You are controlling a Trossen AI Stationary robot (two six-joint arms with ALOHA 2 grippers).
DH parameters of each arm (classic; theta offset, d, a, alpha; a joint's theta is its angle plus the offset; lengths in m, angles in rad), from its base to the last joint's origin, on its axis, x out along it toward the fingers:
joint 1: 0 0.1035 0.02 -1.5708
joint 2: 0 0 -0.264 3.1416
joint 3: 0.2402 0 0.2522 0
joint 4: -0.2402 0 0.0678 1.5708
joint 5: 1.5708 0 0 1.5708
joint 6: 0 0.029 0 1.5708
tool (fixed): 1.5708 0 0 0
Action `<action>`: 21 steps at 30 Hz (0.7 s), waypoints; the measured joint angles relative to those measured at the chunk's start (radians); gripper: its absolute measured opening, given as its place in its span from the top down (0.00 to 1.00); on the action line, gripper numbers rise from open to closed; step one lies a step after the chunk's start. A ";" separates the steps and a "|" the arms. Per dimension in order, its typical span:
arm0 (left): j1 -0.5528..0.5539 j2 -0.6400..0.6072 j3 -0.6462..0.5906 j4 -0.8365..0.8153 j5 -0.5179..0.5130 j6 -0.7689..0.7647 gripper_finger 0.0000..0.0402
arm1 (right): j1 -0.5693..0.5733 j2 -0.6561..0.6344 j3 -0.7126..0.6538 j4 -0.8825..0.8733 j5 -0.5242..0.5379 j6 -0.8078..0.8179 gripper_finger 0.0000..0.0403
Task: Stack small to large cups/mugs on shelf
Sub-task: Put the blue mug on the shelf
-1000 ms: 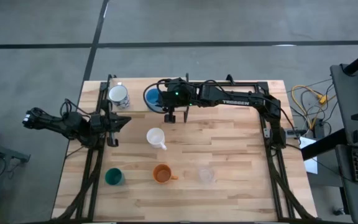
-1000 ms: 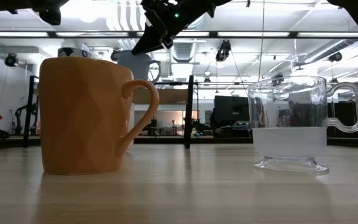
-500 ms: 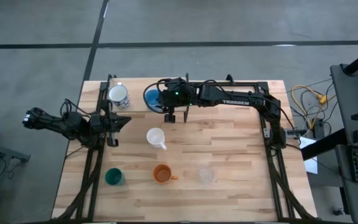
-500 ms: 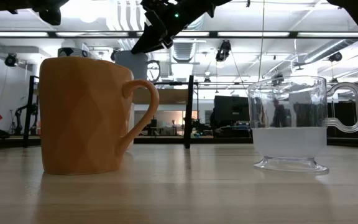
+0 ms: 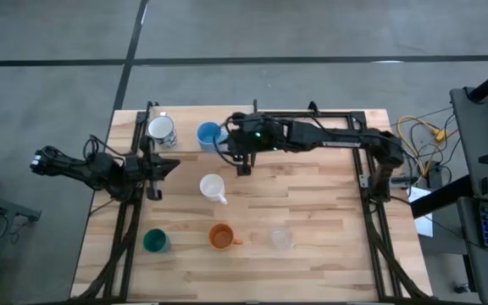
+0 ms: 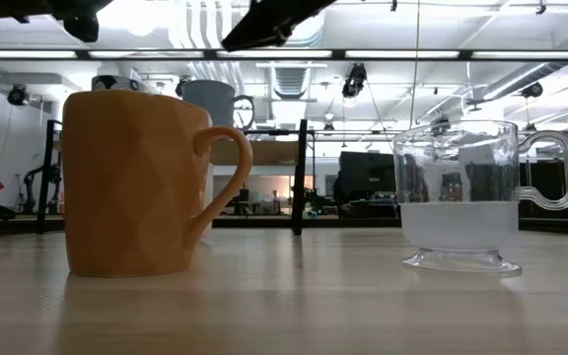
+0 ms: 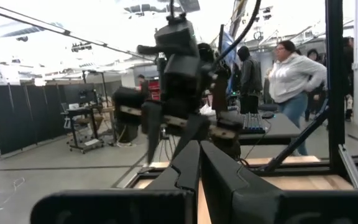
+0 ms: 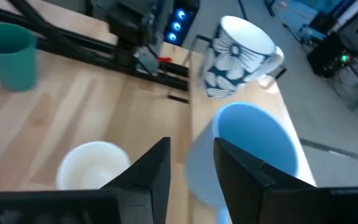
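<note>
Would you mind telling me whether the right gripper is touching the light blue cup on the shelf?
Apart. In the high view the right gripper sits beside the light blue cup.

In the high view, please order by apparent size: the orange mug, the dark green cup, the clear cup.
1. Orange mug with handle.
2. Dark green cup and clear see-through cup: they look alike, so I do not rank them.
</note>
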 joint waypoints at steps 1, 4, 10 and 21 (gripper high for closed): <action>0.000 0.006 0.000 0.001 0.000 -0.011 1.00 | 0.008 -0.027 -0.044 0.031 -0.014 0.000 0.73; 0.000 0.029 0.001 0.018 0.000 -0.048 1.00 | 0.029 -0.120 -0.177 0.102 -0.057 0.002 0.74; 0.000 0.104 0.029 0.042 0.000 -0.111 1.00 | 0.083 -0.303 -0.450 0.282 -0.090 0.011 0.77; 0.000 0.357 0.182 0.018 0.002 -0.265 1.00 | 0.137 -0.599 -0.895 0.617 -0.092 0.079 0.80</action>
